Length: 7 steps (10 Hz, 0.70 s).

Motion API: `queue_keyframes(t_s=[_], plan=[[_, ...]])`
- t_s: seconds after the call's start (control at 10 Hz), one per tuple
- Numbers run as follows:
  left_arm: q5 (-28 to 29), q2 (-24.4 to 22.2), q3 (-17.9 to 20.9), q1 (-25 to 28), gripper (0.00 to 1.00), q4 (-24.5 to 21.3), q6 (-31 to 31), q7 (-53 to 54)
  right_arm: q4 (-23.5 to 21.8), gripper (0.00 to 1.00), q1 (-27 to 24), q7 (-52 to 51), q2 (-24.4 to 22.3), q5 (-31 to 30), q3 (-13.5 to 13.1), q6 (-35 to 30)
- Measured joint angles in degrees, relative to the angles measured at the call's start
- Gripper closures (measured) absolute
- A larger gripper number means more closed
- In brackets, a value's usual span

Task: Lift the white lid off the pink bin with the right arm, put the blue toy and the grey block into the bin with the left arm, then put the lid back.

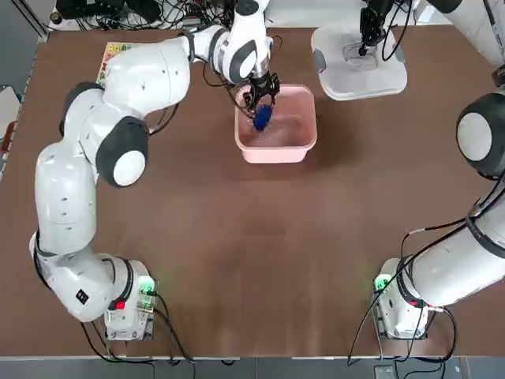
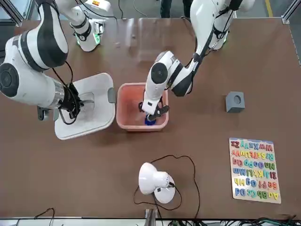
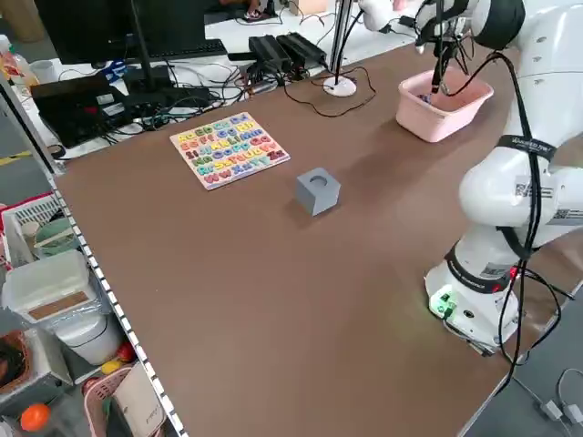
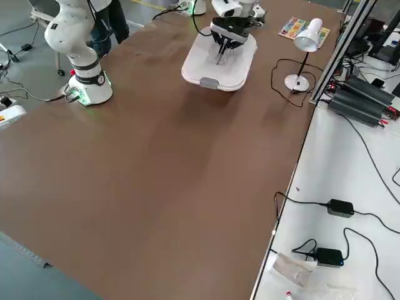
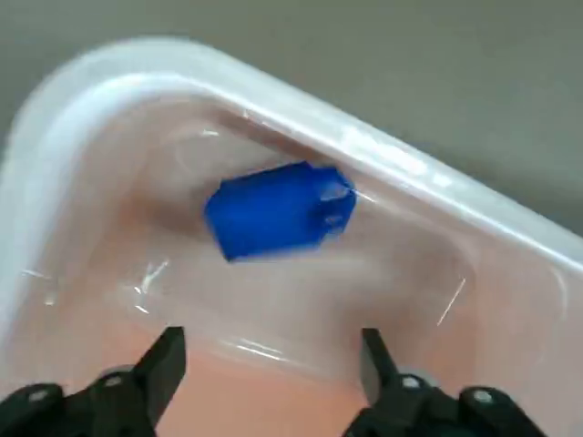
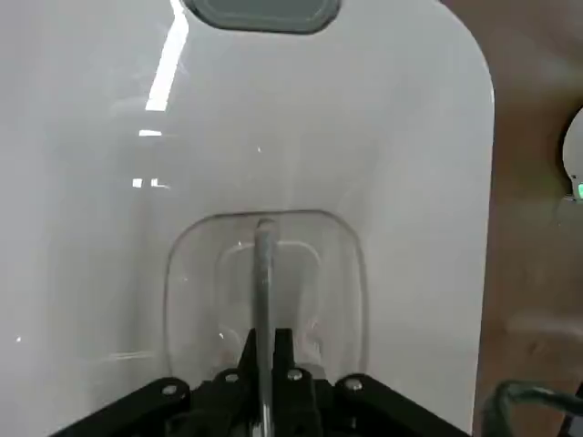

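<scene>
The left gripper (image 5: 273, 364) is apart above the blue toy (image 5: 281, 211) (inside the bin (image 1: 276, 148)); the right gripper (image 6: 270, 350) is clamped on the lid (image 6: 410, 228).

Left tool (image 5: 271, 364) open, right tool (image 6: 271, 341) shut.

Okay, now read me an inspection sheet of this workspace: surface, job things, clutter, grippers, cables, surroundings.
Surface: brown tabletop, some glare
Pink bin: upright, lid off
Blue toy: inside the bin
Grey block: on the tabletop, outside the bin
White lid: beside the bin, handle gripped
Left gripper: over the bin, fingers apart, holding nothing
Right gripper: shut on the lid's handle
Clutter: letter board, white lamp
Cables: along both arms; lamp cable looped on the tabletop
Surroundings: monitor, storage tubs, person's legs
</scene>
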Motion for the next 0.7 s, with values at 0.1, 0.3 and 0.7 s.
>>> queue_keyframes(t_s=[0.1, 0.3, 0.7], plan=[[0.5, -2.4, 0.1, 2.6, 0.10, 0.7, -4.4, 0.3, 0.0, 0.93, 0.0, 0.0, 0.0, 0.0, 0.0, 0.0], [2.7, -9.2, 0.2, 11.7, 0.10, 0.4, -13.5, 6.3, 0.0, 0.93, 0.0, 0.0, 0.0, 0.0, 0.0, 0.0], [7.0, -16.2, 0.0, 26.5, 0.10, -9.6, -14.7, 24.3, 0.0, 0.93, 0.0, 0.0, 0.0, 0.0, 0.0, 0.0]])
